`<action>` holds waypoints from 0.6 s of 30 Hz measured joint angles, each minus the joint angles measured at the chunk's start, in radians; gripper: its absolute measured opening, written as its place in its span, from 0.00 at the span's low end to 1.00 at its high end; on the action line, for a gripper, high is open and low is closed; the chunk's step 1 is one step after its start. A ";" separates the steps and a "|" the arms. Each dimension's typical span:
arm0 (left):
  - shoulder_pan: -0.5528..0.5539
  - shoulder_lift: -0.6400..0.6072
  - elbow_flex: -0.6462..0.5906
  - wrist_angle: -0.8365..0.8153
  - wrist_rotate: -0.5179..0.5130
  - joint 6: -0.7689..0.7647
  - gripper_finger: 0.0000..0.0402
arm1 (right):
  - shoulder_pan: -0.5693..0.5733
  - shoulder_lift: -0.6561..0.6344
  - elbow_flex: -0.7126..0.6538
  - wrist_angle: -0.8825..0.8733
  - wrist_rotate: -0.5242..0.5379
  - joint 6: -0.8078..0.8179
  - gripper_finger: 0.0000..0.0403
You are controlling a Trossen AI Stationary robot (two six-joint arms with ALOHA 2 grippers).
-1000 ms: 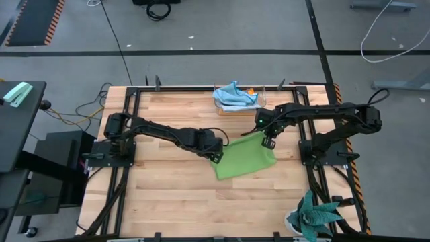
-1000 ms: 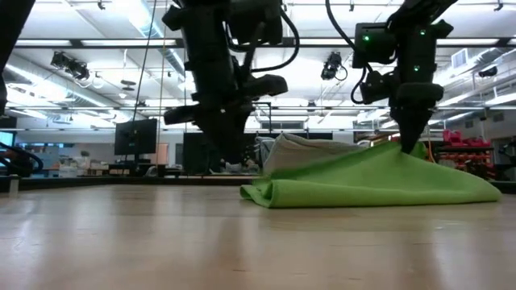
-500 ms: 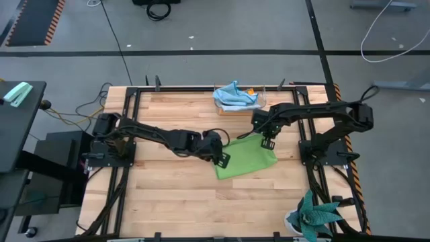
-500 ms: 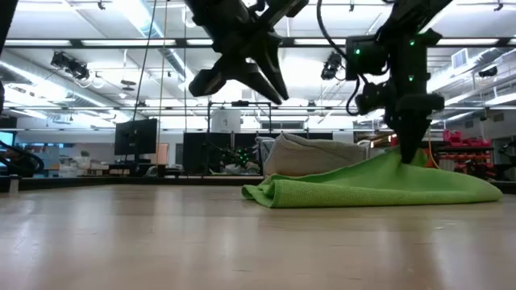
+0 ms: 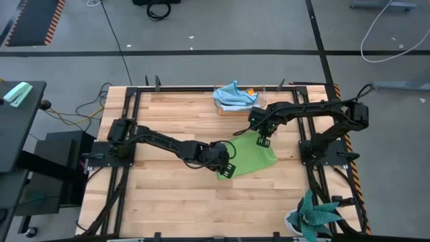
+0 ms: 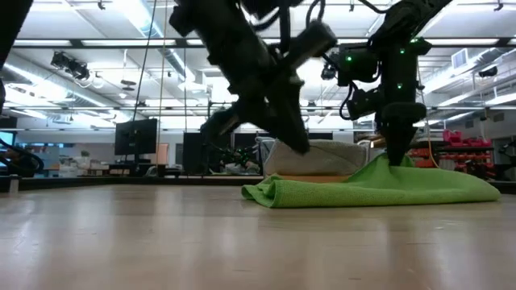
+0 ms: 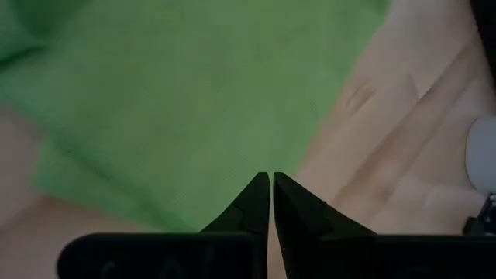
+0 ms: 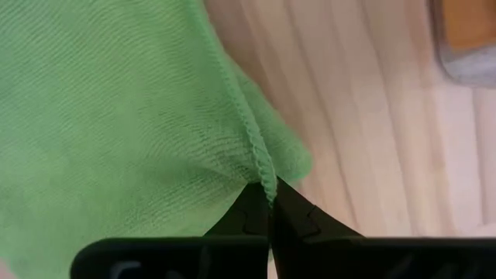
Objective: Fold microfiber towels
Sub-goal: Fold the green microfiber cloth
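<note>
Since a second ago the left pincer (image 5: 227, 169) has swung from the lime green towel's (image 5: 252, 156) left edge to its near corner, while the right pincer (image 5: 264, 141) has edged left with the far hem. Left pincer hovers closed and empty over that corner; right pincer is clamped on the hem, lifting it slightly. To fold cleanly, I'd judge, the left should open and pinch its corner, then both carry edges across evenly. Blue towel (image 5: 234, 95) waits at the tabletop's (image 5: 168, 114) far edge.
</note>
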 joint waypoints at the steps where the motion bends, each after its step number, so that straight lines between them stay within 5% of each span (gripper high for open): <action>1: 0.000 0.008 0.002 0.006 0.002 -0.002 0.06 | -0.005 0.000 0.000 -0.002 -0.001 0.001 0.01; 11: -0.017 0.090 0.003 0.064 0.072 -0.068 0.06 | -0.026 -0.006 0.000 0.015 -0.019 0.005 0.02; 18: -0.044 0.106 0.002 0.038 0.079 -0.093 0.03 | -0.046 -0.032 0.002 0.014 -0.045 -0.009 0.12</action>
